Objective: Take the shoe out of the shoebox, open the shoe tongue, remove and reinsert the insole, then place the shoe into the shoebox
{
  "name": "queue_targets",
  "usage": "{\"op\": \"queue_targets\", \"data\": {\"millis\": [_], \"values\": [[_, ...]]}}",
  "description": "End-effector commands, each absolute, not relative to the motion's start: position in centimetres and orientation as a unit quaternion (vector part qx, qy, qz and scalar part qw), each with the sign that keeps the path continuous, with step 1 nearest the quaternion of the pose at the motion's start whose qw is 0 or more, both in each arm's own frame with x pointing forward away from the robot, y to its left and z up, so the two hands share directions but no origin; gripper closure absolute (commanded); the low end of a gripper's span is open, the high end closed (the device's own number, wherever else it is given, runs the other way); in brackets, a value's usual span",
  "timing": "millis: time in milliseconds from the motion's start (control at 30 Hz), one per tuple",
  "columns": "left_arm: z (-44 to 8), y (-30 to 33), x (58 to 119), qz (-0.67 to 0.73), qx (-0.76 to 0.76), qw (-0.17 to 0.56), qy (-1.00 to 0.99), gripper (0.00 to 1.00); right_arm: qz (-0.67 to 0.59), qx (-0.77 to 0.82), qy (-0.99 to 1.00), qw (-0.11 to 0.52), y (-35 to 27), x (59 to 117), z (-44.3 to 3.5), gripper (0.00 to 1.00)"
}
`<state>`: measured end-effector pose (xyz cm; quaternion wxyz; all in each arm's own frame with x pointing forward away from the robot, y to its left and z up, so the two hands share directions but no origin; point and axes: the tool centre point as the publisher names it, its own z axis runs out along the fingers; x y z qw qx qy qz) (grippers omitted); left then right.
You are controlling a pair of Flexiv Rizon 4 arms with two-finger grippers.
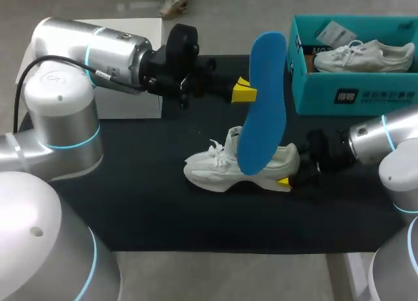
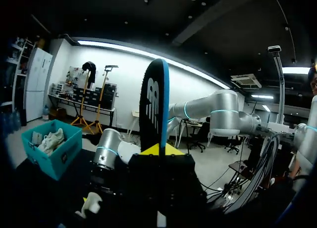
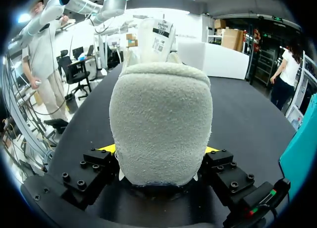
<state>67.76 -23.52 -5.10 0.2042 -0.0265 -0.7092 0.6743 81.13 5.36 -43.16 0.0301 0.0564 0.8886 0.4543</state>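
A white shoe (image 1: 225,167) lies on the black mat, toe to the left. My right gripper (image 1: 287,178) is shut on its heel (image 3: 161,124), one finger on each side. Above the shoe my left gripper (image 1: 243,91) is shut on a blue insole (image 1: 262,102) and holds it upright on edge. In the left wrist view the insole (image 2: 154,107) stands up from between the yellow tips, dark face with a blue rim. The teal shoebox (image 1: 353,92) stands at the back right with a second white shoe (image 1: 364,56) inside.
A white box (image 1: 130,102) sits at the back left, behind my left arm. The black mat (image 1: 163,209) has bare room in front of and left of the shoe.
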Motion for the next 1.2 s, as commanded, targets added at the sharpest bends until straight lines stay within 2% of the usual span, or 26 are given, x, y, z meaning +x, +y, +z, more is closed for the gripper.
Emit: {"op": "queue_targets", "data": {"millis": [33,200,667,1200], "values": [[-5.2,-23.4,65.2,0.680,0.015,0.221,-0.699,1.00,0.453,0.057,0.889,0.031,5.6,81.0,-43.7,1.00],[-5.3,-23.2,63.0,0.671,0.065,0.278,-0.684,1.00,0.453,0.057,0.889,0.031,5.6,81.0,-43.7,1.00],[-3.0,-20.9,59.1,0.657,0.095,0.376,-0.647,1.00,0.453,0.057,0.889,0.031,5.6,81.0,-43.7,1.00],[-1.2,-20.4,57.8,0.680,0.071,0.399,-0.611,1.00,0.453,0.057,0.889,0.031,5.6,81.0,-43.7,1.00]]}}
